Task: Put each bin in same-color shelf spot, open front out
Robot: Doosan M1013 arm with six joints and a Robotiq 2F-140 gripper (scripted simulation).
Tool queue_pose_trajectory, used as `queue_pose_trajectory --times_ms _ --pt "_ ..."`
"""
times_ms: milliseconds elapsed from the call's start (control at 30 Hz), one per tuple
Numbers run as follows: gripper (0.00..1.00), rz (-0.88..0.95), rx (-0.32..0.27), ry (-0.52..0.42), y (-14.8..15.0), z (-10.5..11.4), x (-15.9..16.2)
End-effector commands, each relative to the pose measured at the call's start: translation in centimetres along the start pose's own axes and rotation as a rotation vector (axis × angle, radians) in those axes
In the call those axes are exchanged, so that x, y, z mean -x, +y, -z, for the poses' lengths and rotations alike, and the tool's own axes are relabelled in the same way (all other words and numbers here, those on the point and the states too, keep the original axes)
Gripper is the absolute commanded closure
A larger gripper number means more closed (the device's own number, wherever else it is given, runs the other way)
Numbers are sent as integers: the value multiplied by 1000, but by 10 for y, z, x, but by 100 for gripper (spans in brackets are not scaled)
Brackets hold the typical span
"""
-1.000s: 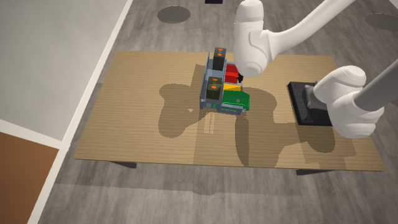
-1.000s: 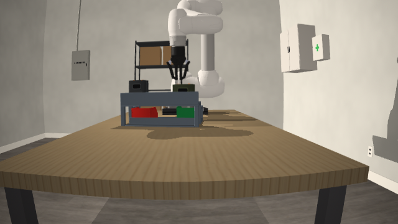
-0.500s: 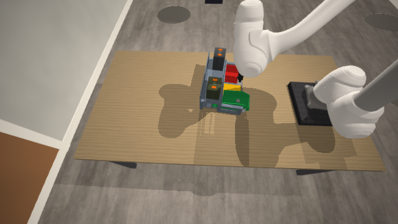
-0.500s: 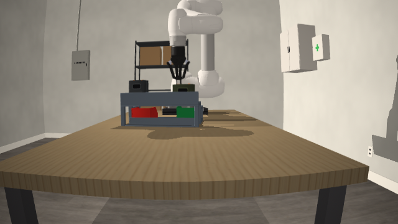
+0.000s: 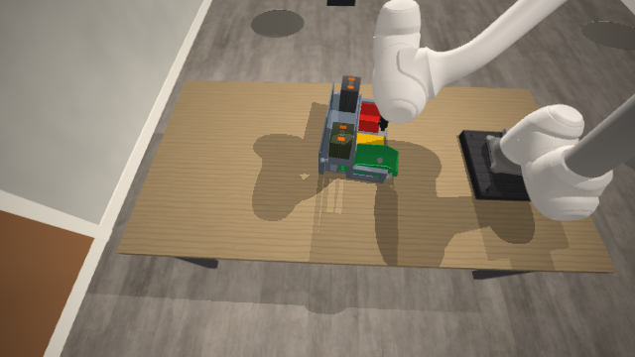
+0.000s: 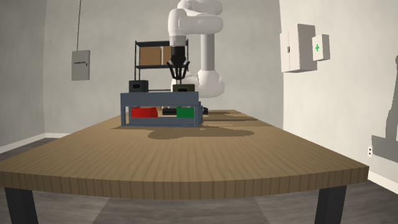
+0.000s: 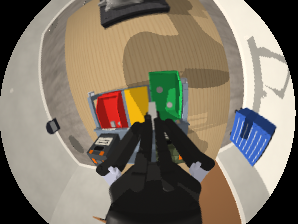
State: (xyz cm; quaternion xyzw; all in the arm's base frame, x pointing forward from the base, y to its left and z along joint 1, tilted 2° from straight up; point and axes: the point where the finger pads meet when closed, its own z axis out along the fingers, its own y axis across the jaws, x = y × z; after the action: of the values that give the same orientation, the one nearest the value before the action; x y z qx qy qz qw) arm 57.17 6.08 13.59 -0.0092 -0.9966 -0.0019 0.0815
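Note:
A grey shelf (image 5: 347, 141) stands mid-table. A red bin and a green bin (image 5: 375, 160) sit in its lower level, with an empty yellow spot between them. The green bin sticks out of the open side further than the red one. In the wrist view the two bins are red (image 7: 109, 111) and green (image 7: 165, 95). My gripper (image 5: 383, 122) hangs above the shelf's open side, near the red bin and the yellow spot. Its fingers are shut with nothing between them; it also shows in the exterior view (image 6: 179, 76) and the wrist view (image 7: 154, 112).
A black box (image 5: 349, 93) and an olive box (image 5: 341, 140) stand on the shelf's top board. The arm's black base plate (image 5: 491, 166) lies at the table's right. A blue crate-like thing (image 7: 252, 131) shows at the right of the wrist view.

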Motion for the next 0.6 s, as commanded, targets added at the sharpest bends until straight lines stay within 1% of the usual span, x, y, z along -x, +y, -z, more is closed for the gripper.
queue_pose_trajectory --times_ms 0,300,367,467,567 --pt "90 0 0 0 0 0 0" --pt "90 -30 0 -3 1 0 -2" --pt "90 -91 0 -8 4 -1 -7" --pt "90 -256 1 -22 10 -4 -20" --pt "90 -382 3 -32 14 -7 -29"
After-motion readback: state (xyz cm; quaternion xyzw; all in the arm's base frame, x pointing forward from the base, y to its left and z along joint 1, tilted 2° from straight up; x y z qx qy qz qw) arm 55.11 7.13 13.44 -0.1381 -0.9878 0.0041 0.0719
